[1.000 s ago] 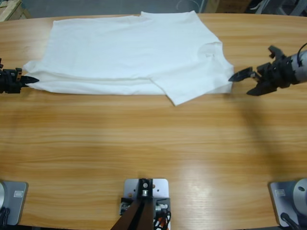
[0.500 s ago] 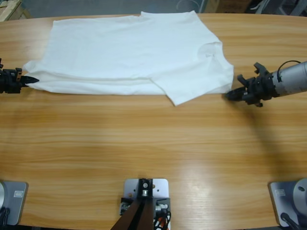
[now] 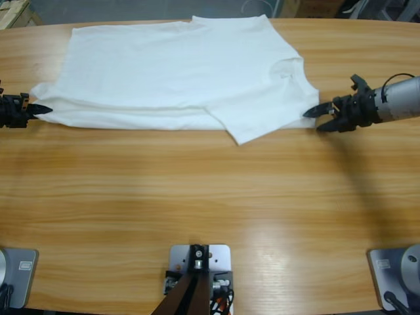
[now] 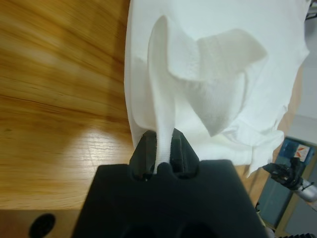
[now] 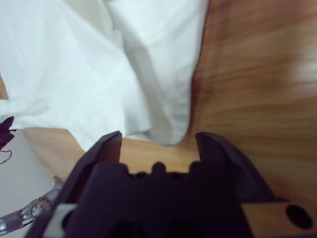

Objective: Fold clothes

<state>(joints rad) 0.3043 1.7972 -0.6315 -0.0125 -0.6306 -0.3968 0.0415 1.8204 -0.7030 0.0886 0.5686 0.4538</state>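
Observation:
The clothes, a white T-shirt (image 3: 184, 72), lie spread across the far half of the table, folded along the near edge. My left gripper (image 3: 41, 109) is at the shirt's left corner, shut on a pinched ridge of white cloth (image 4: 161, 114). My right gripper (image 3: 314, 119) sits at the shirt's right corner, jaws open, with the cloth's edge (image 5: 168, 126) just ahead of the gap between them (image 5: 158, 144) and nothing held.
Bare wooden table (image 3: 210, 210) fills the near half. The far table edge runs just behind the shirt. The other arm's gripper (image 4: 290, 173) shows small in the left wrist view's background.
My right gripper dropped and moved toward the shirt's right corner, shifting slightly back up and left in the last half second. The left gripper and shirt have stayed still.

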